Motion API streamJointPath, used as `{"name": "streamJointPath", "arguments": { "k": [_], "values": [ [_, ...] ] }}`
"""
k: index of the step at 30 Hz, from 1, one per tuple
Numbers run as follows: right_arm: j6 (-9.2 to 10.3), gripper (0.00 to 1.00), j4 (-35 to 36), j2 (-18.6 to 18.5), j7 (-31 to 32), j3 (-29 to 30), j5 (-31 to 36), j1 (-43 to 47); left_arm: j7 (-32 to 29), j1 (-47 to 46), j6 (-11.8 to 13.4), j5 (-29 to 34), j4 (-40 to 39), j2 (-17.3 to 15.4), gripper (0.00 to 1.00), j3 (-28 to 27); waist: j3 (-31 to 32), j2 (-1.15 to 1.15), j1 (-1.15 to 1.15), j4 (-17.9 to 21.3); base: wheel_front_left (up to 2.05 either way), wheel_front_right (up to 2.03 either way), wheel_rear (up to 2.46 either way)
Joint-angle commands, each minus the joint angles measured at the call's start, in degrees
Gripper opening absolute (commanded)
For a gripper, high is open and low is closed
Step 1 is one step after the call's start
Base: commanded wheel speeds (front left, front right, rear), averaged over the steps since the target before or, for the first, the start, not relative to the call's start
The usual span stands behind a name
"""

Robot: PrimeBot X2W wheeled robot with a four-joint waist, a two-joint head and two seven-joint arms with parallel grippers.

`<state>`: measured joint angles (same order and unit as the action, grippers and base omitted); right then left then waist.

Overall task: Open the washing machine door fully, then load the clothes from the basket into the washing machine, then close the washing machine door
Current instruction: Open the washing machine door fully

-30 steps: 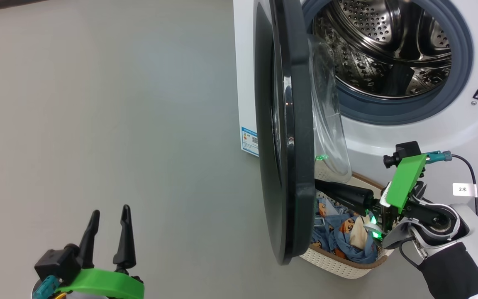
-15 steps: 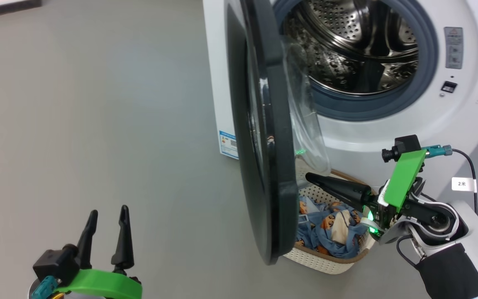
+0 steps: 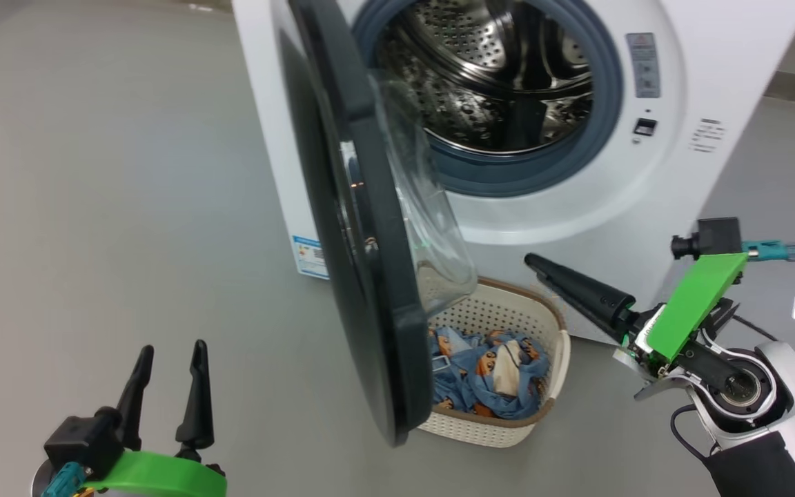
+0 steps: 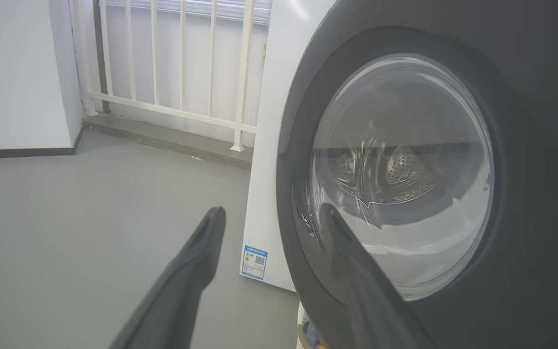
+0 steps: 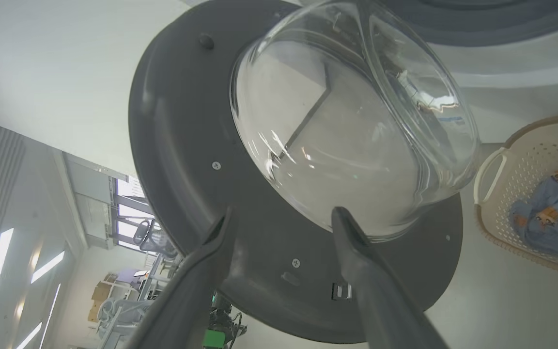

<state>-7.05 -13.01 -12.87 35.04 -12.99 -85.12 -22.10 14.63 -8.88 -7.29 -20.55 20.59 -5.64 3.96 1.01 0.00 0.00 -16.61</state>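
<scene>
The door point(image 3: 363, 276) (only half open) should be pushed wider at its inner face by the spread right hand point(image 5: 283, 213); the left hand point(image 3: 172, 346), outside it, is spread too.

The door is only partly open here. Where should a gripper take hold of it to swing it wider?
Probably the washing machine door by its thin free rim near the bottom, jaws astride it, coming from the robot's side. The bulging glass bowl looks too smooth and wide to grip.

Drum mouth point(image 3: 480, 69): open, unobstructed. Washing machine door point(image 3: 370, 276) (edge-on, half-swung): overhangs basket point(image 3: 487, 431) on its left; right side reachable from above.
</scene>
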Motion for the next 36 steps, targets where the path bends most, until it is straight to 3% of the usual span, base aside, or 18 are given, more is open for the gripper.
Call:
{"name": "streamJointPath", "arguments": {
  "k": [1, 7, 12, 22, 36],
  "values": [
    [-0.44, 1.00, 2.8, -0.7, -2.6, -0.6, 1.9, -0.2, 0.4, -0.5, -0.2, 0.6, -2.0, -1.0, 1.00, -1.3, 0.2, 0.00, 0.00, 2.7, 0.00, 0.00, 0.00],
    [-0.44, 1.00, 6.4, -1.5, -12.5, -2.7, 6.6, 1.9, 0.4, -0.6, -0.2, 0.3, -3.4, -1.5, 1.00, -0.7, 0.0, 0.00, 0.00, 6.2, 0.00, 0.00, 0.00],
    [-0.44, 1.00, 8.2, -5.0, -22.8, -7.3, 13.3, 3.1, 0.4, -0.4, -0.2, 0.3, -4.1, -1.8, 1.00, -1.3, -0.2, 0.00, 0.00, 9.2, 0.00, 0.00, 0.00],
    [-0.44, 1.00, 5.9, -10.4, -40.2, -12.6, 21.2, 5.0, 0.4, 0.8, -0.2, 0.6, -4.7, -1.4, 1.00, -2.4, 0.1, 0.00, 0.00, 12.6, 0.00, 0.00, 0.00],
    [-0.44, 1.00, -1.2, -11.3, -49.6, -12.9, 29.4, 7.4, 0.4, 1.6, -0.2, 0.9, -5.1, -0.1, 1.00, -2.9, 0.1, 0.00, 0.00, 15.0, 0.00, 0.00, 0.00]
  ]
}}
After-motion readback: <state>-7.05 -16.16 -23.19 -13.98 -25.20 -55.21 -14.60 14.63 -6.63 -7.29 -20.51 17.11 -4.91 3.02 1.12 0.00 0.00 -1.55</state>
